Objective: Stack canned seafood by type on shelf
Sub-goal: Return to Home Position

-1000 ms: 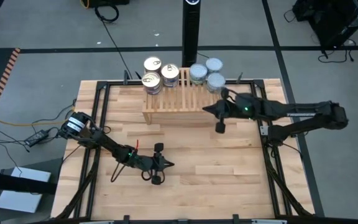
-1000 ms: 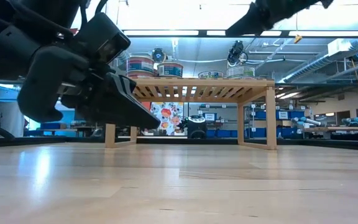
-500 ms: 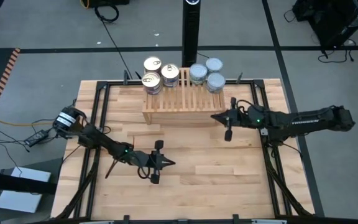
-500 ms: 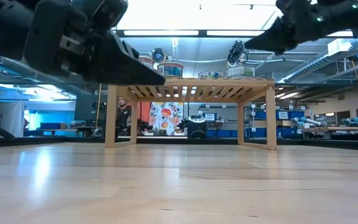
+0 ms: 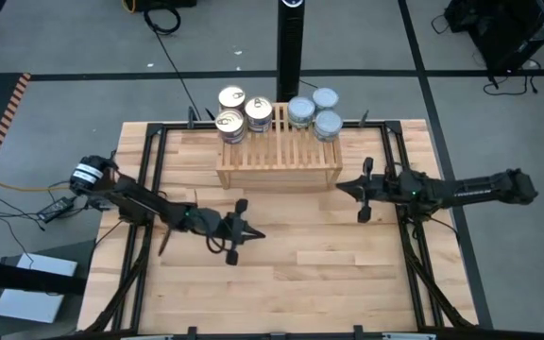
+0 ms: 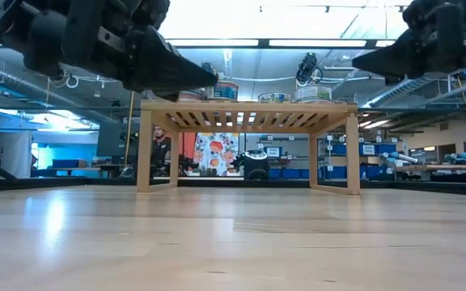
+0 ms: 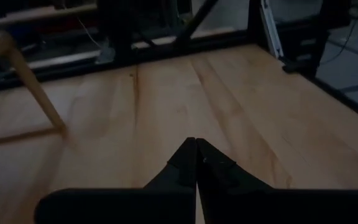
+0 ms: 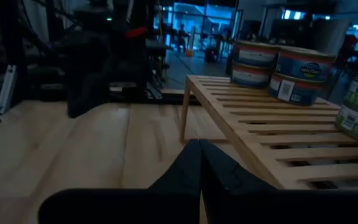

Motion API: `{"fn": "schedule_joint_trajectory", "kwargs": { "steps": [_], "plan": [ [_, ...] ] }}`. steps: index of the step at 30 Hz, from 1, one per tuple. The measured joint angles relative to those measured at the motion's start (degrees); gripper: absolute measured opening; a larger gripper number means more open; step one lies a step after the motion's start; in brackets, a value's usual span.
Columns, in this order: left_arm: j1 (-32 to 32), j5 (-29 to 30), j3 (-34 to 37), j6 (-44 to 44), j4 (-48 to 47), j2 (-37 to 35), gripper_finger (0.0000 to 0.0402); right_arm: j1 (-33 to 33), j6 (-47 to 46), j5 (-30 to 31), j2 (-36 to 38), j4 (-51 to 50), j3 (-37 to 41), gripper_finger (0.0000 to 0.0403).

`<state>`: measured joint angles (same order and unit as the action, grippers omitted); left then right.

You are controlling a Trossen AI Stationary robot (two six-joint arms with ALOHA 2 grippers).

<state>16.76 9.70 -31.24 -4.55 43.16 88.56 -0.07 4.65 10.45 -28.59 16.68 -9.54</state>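
Observation:
The shelf (image 5: 277, 156), a low light-wood rack with a slatted top, stands at the table's far middle. Tins of canned seafood stand along its far edge. The gold-lidded ones (image 5: 231, 111) are on the left and the blue-silver ones (image 5: 315, 111) on the right, some stacked two high (image 8: 278, 65). My left gripper (image 5: 257, 234) hangs shut and empty above the table, near of the shelf's left half. It points toward the table's right. My right gripper (image 5: 341, 186) is shut and empty just off the shelf's right near corner, pointing left.
Black frame rails (image 5: 147, 179) run along the table's left and right sides (image 5: 410, 246). A black post (image 5: 291, 42) stands behind the shelf. Bare wooden tabletop (image 5: 319, 264) lies between and near of the grippers. A person (image 6: 160, 149) stands far off in the room behind.
My left gripper has risen and drifted a little toward the far edge, staying shut. My right gripper has drawn back from over the shelf's right end toward the table's right edge and sunk lower, tipping toward level, still shut. The tins have not moved.

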Motion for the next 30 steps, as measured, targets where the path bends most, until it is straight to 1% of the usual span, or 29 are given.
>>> {"fn": "schedule_joint_trajectory", "kwargs": {
  "steps": [2, 6, 11, 15, 20, 23, 30],
  "plan": [
    [-0.91, -0.80, 1.39, -0.05, 0.15, -2.78, 0.0005, 0.28, 0.03, -0.01, 2.32, -0.65, 0.96, 0.0008],
    [-2.44, -2.94, 4.80, 0.23, 0.39, -8.92, 0.0005, 0.48, -0.20, 0.15, 6.65, -5.36, 1.40, 0.0008],
    [-4.10, -3.02, 8.94, 0.41, 0.13, -14.60, 0.0005, 0.48, -0.17, 0.27, 10.87, -8.47, 1.40, 0.0007],
    [-5.38, -3.00, 11.83, 0.45, 0.18, -18.47, 0.0005, 0.48, -0.33, 0.22, 13.25, -13.52, 1.40, 0.0007],
    [-7.50, -3.21, 14.80, 0.35, 0.11, -24.21, 0.0005, 0.43, -2.68, -2.46, 14.16, -14.93, 1.42, 0.0007],
    [-8.88, -3.61, 16.41, 0.30, -0.87, -27.77, 0.0005, 0.43, -3.02, -2.59, 14.18, -16.28, 1.42, 0.0007],
    [-10.94, -4.47, 23.04, 0.77, -0.58, -36.59, 0.0005, 0.43, -4.93, -2.64, 14.94, -17.78, 1.42, 0.0007]
  ]
}}
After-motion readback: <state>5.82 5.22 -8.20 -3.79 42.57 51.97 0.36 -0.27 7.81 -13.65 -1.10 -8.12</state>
